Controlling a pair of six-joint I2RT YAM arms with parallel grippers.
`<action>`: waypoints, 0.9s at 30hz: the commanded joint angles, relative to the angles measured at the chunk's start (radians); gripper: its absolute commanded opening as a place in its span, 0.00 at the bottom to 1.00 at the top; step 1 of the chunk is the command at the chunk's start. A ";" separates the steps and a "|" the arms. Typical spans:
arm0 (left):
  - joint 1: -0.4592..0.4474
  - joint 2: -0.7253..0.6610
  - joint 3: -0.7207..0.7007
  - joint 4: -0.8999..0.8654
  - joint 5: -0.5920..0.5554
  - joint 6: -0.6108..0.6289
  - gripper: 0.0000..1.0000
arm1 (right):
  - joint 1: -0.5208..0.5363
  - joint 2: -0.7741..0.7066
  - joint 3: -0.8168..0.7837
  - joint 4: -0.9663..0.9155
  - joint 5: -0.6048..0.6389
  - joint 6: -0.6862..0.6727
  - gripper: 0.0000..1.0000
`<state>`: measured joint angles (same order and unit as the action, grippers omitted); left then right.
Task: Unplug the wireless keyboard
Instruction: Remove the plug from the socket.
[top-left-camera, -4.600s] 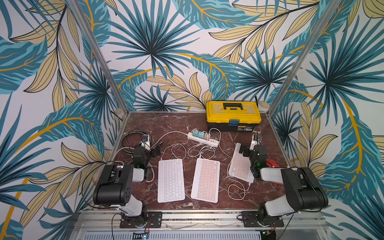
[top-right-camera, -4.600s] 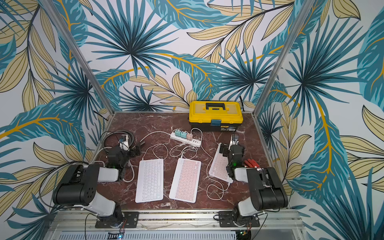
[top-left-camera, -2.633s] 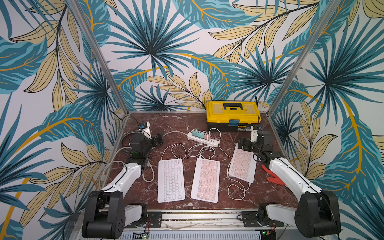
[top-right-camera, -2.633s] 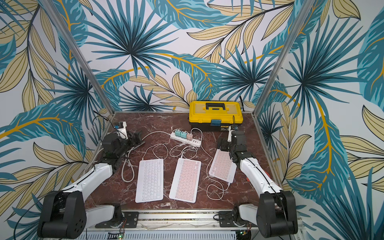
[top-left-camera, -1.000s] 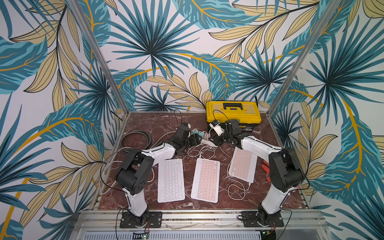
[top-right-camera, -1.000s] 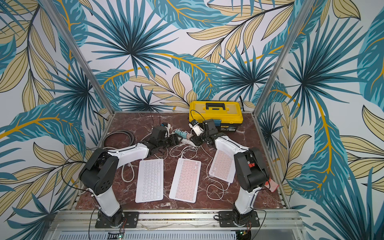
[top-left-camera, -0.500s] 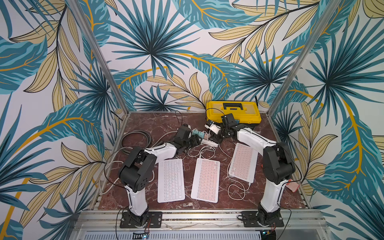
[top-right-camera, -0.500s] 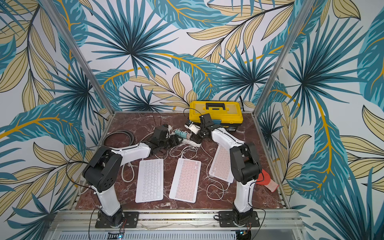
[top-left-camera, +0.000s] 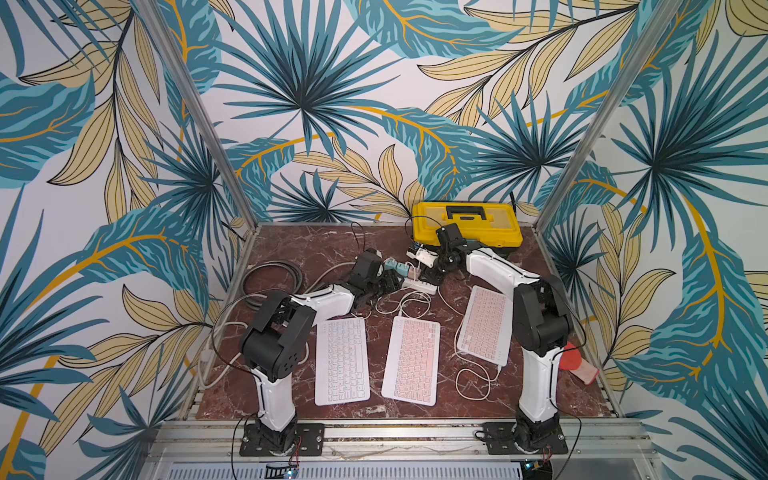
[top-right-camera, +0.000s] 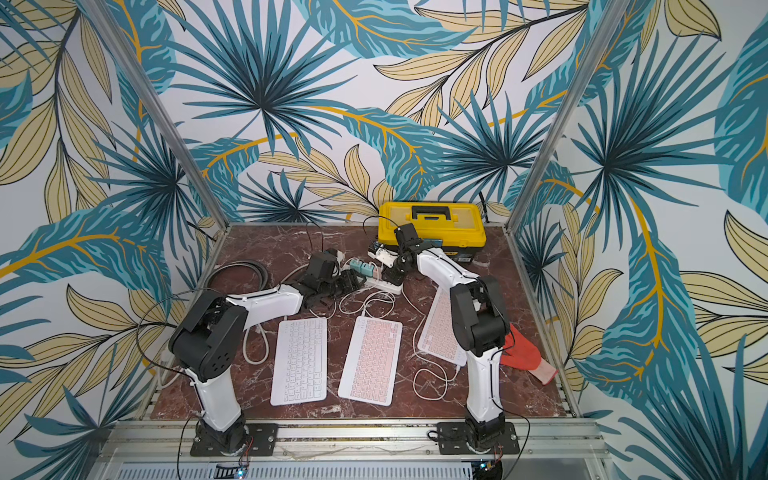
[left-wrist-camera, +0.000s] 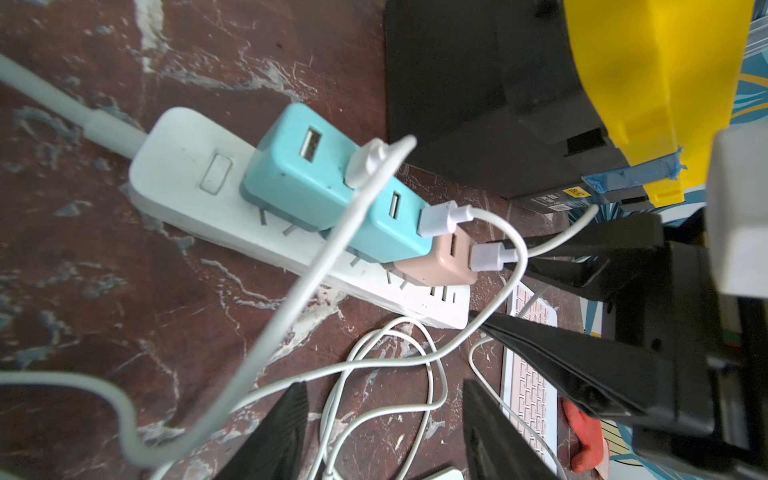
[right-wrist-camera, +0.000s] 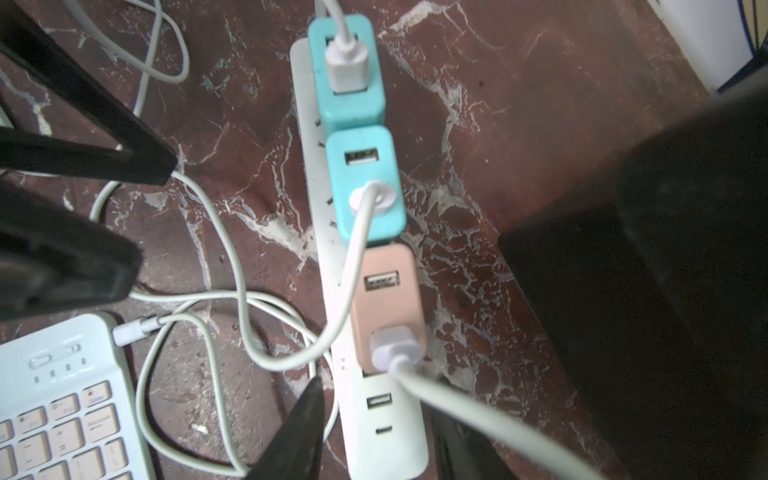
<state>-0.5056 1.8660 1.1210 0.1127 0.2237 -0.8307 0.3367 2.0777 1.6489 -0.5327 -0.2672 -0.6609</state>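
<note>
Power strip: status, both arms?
Left gripper, right gripper open, at power strip. Three USB cables seated in chargers, none gripped. Cable loops under left gripper.

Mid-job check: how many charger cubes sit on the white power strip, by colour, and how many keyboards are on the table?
Teal plastic charger cubes: 2
Pink plastic charger cube: 1
White flat keyboard: 1
Pink-keyed flat keyboards: 2
Total: 6

three keyboards (top-left-camera: 341, 360), three chargers (right-wrist-camera: 365, 183), one power strip (right-wrist-camera: 386, 440)
</note>
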 joint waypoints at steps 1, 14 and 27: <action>0.011 0.010 0.018 -0.003 -0.006 -0.015 0.60 | 0.006 0.049 0.043 -0.054 -0.037 -0.021 0.46; 0.031 0.025 0.044 -0.002 -0.017 -0.070 0.60 | 0.032 0.117 0.118 -0.082 -0.056 -0.034 0.36; 0.037 0.081 0.085 -0.001 -0.127 -0.184 0.63 | 0.059 0.142 0.167 -0.145 -0.064 -0.059 0.20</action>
<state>-0.4767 1.9236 1.1797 0.1139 0.1535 -0.9852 0.3794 2.1979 1.7924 -0.6399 -0.2890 -0.6968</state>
